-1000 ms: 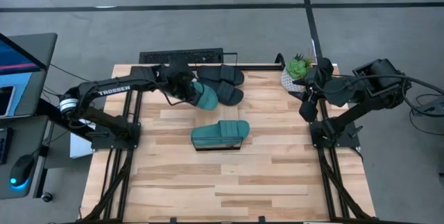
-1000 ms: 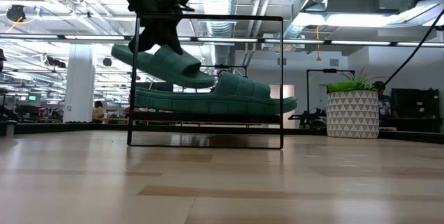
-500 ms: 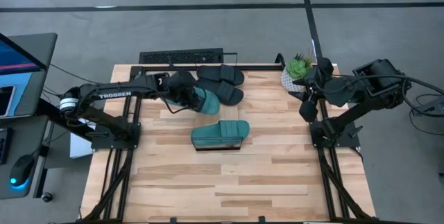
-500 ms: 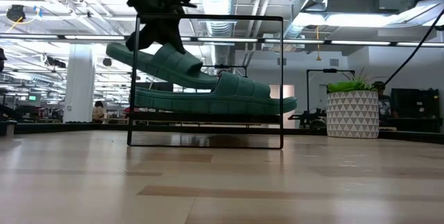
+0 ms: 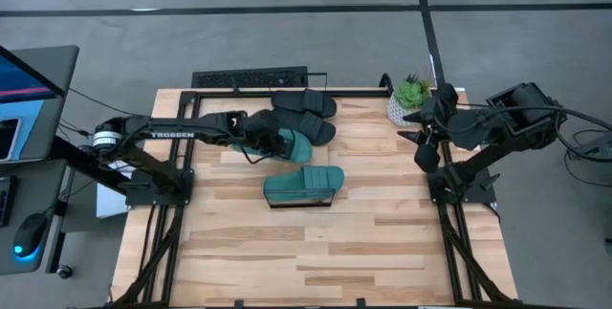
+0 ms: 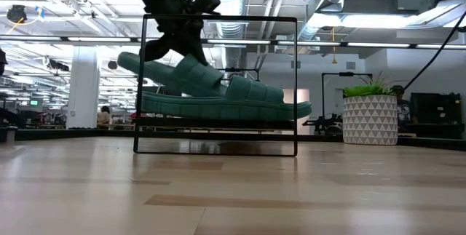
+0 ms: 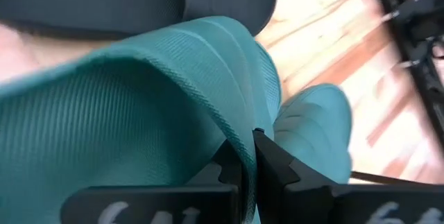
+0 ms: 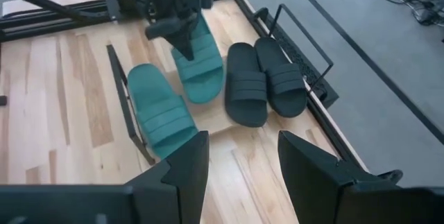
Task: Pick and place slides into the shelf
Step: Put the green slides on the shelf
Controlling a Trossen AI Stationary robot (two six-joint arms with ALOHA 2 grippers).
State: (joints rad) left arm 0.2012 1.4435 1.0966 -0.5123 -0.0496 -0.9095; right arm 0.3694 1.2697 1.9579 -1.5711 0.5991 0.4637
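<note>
Teal slide (image 5: 285, 143) in the left gripper (image 5: 260, 135) has moved toward the shelf (image 8: 119, 78) over the last second: a second ago it hung near the black pair at the table's far edge, now it still hangs by that pair, a little closer to the other teal slide (image 5: 304, 185) already on the shelf. In the low view it has also dropped and levelled out some; its toe end now overlaps the parked teal slide's strap (image 6: 247, 89), though I can't tell if they actually touch.

Left gripper is clenched on the slide's strap; the left wrist view shows the dark fingers (image 7: 267, 165) pinching the ribbed teal edge. The slide is tilted, heel high, and hasn't been let go.

Black slides (image 8: 263, 78) lie side by side on the far part of the shelf, untouched. The right gripper (image 8: 239, 161) waits with fingers spread by the potted plant (image 5: 409, 99) at the table's right edge, holding nothing.

Read: transport is mostly done and this is the placement approach for teal no. 2. Three slides are on the shelf, one teal and two black, and one is in hand. My guess for the next step is to lower and flatten it alongside the first without knocking it.
</note>
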